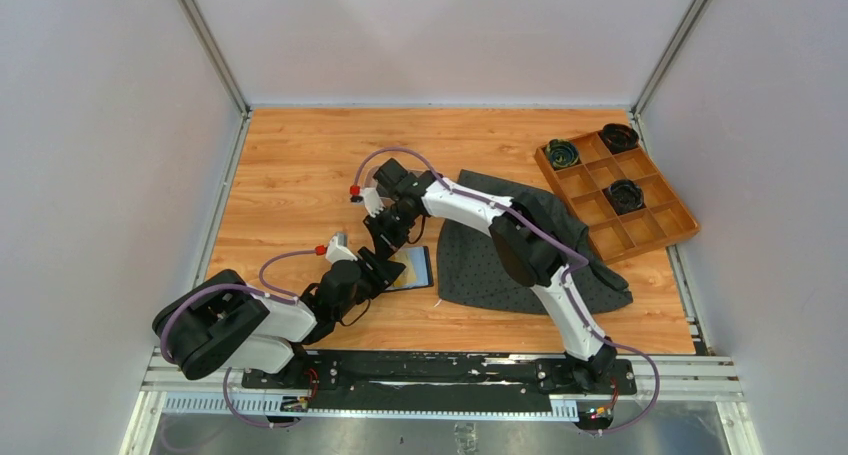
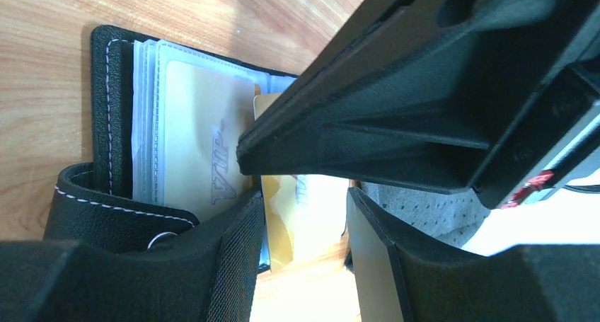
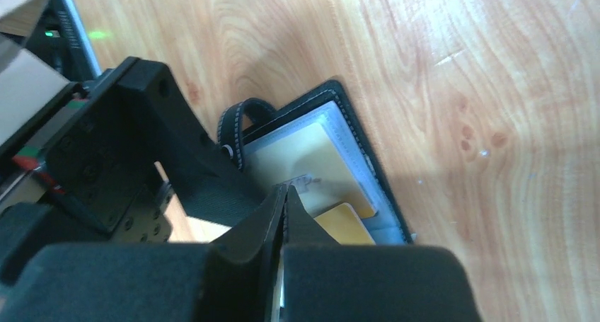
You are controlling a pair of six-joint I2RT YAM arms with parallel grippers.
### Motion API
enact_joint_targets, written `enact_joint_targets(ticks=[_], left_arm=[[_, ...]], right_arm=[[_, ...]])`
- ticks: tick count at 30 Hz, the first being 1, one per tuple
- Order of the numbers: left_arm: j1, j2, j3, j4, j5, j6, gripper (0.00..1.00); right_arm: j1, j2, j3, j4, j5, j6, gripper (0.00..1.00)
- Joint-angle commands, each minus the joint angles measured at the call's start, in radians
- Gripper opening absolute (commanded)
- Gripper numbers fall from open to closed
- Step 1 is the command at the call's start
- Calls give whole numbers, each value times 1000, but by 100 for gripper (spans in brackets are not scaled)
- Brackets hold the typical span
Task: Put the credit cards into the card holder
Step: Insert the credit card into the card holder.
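Note:
The card holder [image 1: 421, 267] lies open on the wood; in the left wrist view it [image 2: 102, 110] shows white stitching, clear sleeves and a pale card [image 2: 198, 138] in a sleeve. A gold credit card [image 3: 343, 226] lies on the sleeves, and its near end [image 2: 279, 223] shows between my left gripper's jaws. The left gripper [image 2: 304, 265] is open, its fingers either side of that end without clamping it. My right gripper [image 3: 285, 194] is shut, its tips down on the cards; I cannot tell if the card edge is pinched.
A dark grey dotted cloth [image 1: 520, 250] lies just right of the card holder, under the right arm. An orange-brown compartmented box [image 1: 640, 220] with three dark round things stands at the back right. Enclosure walls close the table's sides.

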Motion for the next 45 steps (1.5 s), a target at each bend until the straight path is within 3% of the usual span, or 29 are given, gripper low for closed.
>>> enact_joint_targets(ticks=[1,16,27,35,40,45], left_arm=[[-7,17,-29,-126,-19,52,53],[-3,24,-38,-136,-35,35,55],[1,23,-41,-134,-38,34,55],[4,12,-25,-134,-13,79,55],[4,-32,-9,-160,21,134,50],[4,-92,20,-244,59,192,44]], right_arm=[[45,43,60,-113,158,-89,1],[60,-68,-53,-157,456,-196,0],[43,-148,-136,-157,472,-225,0],[-8,-226,-195,-196,222,-322,7],[-82,-302,-261,-204,31,-378,14],[-120,-359,-366,-213,-103,-455,15]])
